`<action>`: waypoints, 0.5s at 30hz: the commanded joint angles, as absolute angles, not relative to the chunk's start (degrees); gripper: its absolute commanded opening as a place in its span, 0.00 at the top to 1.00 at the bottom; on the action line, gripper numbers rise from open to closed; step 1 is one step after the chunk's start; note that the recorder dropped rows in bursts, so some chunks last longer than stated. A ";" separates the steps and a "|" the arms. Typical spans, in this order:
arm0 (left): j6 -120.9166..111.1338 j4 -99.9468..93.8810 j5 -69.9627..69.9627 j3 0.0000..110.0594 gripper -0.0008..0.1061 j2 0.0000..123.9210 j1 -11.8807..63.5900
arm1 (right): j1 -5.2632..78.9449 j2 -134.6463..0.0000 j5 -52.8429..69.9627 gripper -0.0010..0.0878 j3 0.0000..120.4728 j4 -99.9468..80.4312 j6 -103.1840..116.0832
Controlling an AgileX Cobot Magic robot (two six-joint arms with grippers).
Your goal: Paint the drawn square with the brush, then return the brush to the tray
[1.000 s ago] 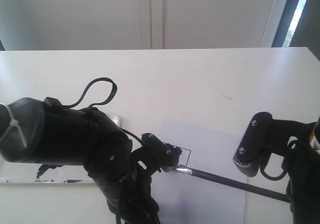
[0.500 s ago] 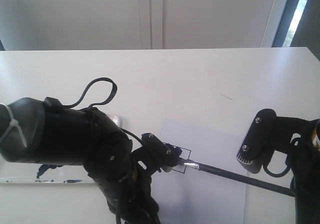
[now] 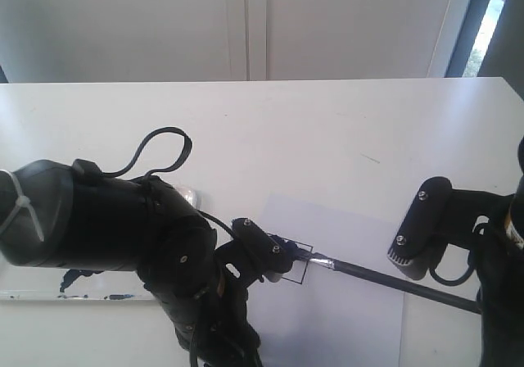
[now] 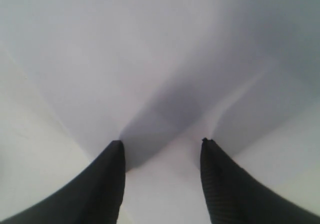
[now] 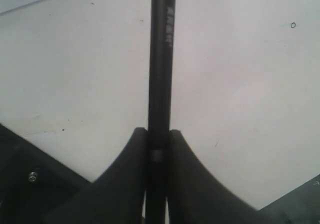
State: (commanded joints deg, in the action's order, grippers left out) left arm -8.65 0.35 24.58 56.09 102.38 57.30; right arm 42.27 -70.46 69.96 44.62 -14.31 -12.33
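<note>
The brush [image 3: 385, 281] lies slanted over the white paper sheet [image 3: 352, 301]. Its silver ferrule [image 3: 321, 262] is at the right side of the drawn square [image 3: 296, 273], and its tip reaches into the square beside the left arm. In the right wrist view my right gripper [image 5: 158, 130] is shut on the black handle of the brush [image 5: 162, 59]. My left gripper [image 4: 161, 143] is open, its fingers down over the paper with nothing between them. In the exterior view the left gripper [image 3: 273, 256] sits at the square's left edge and hides part of it. The tray [image 3: 24, 285] lies at the far left, smeared with blue paint.
The bulky left arm [image 3: 106, 219] fills the lower left and covers much of the tray. The right arm's black wrist part [image 3: 419, 232] stands above the brush handle. A white table [image 3: 327, 138] stretches back to a wall.
The brush has slid to the right and slightly away, so its ferrule went from the square's lower edge to its right side. The left arm has not moved.
</note>
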 joint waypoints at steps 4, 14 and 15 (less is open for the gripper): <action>-8.65 0.34 24.47 56.09 0.51 102.38 57.30 | 42.27 -70.46 69.50 0.99 44.62 -15.09 -11.48; -8.75 0.34 24.35 56.09 0.51 102.38 57.30 | 42.27 -70.46 69.96 0.99 44.62 -13.03 -13.58; -8.75 0.34 24.21 56.09 0.51 102.38 57.30 | 42.27 -70.46 69.96 0.99 44.62 -12.47 -14.04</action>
State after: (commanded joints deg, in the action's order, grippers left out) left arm -8.75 0.34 24.21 56.09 102.38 57.30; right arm 42.27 -70.46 69.96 44.62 -12.47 -14.04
